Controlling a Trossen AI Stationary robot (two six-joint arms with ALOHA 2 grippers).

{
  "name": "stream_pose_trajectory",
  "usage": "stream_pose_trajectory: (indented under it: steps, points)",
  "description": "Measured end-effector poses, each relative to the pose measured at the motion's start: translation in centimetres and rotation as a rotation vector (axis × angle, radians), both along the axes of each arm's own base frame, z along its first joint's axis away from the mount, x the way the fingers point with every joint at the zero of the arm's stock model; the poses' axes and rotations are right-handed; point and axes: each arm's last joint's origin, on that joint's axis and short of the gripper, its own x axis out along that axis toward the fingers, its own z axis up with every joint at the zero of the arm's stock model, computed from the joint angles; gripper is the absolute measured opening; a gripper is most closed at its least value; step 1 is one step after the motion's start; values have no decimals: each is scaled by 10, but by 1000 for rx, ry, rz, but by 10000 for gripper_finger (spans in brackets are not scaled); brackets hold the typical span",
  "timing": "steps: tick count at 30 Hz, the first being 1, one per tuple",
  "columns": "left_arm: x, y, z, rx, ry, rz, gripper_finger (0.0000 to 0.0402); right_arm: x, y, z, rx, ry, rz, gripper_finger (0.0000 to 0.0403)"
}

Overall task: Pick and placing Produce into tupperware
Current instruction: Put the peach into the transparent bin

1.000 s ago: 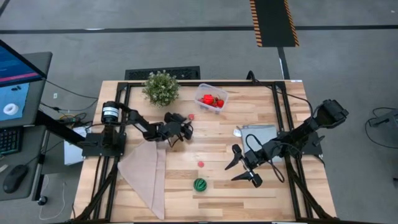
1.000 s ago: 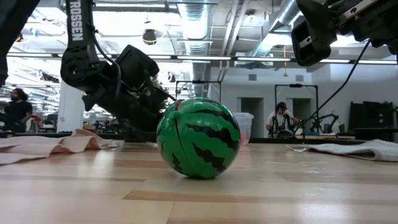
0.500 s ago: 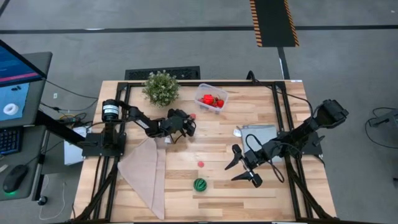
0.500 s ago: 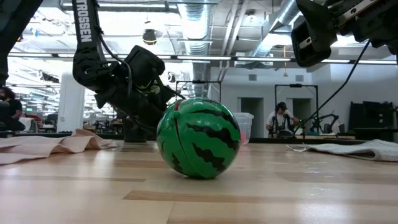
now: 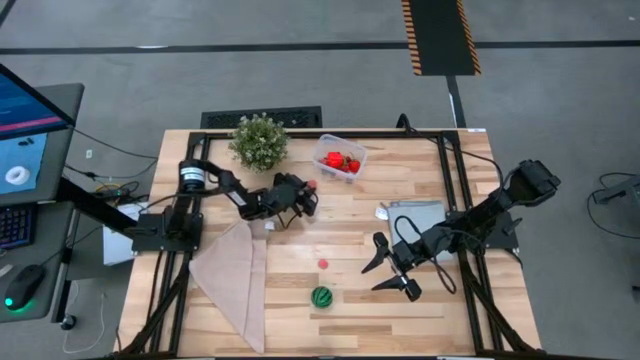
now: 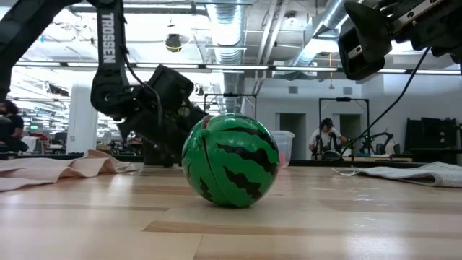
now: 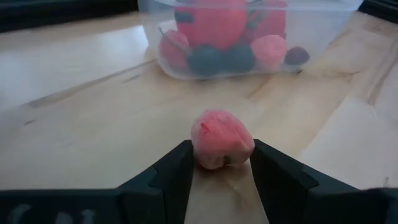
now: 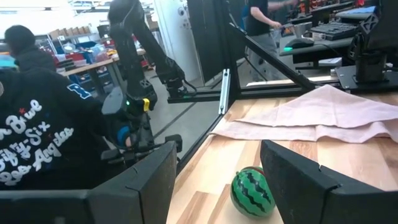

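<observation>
L hand (image 7: 221, 165) pinching a pink fruit (image 7: 221, 139), low over the desk (image 5: 400, 190) just short of the tupperware (image 5: 339, 158), which already holds red/pink/dark pcs. R hand (image 5: 392, 268) spread, empty, hovering nr the watermelon ball (image 5: 321, 297); small red pc (image 5: 323, 264) loose mid-desk.
</observation>
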Motion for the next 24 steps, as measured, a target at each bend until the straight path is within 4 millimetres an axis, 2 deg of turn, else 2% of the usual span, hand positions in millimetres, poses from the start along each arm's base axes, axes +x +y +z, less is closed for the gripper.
stream_pose_trajectory:
  steps: [6,15,24]
  points:
    - [2,-6,-2,60,-12,-31,148,0,0,0,-1,3,0,256]
    - [5,-13,0,50,-29,-49,78,0,-1,-1,-1,15,-4,256]
    - [8,-39,11,32,-74,-162,81,0,0,-1,0,17,1,256]
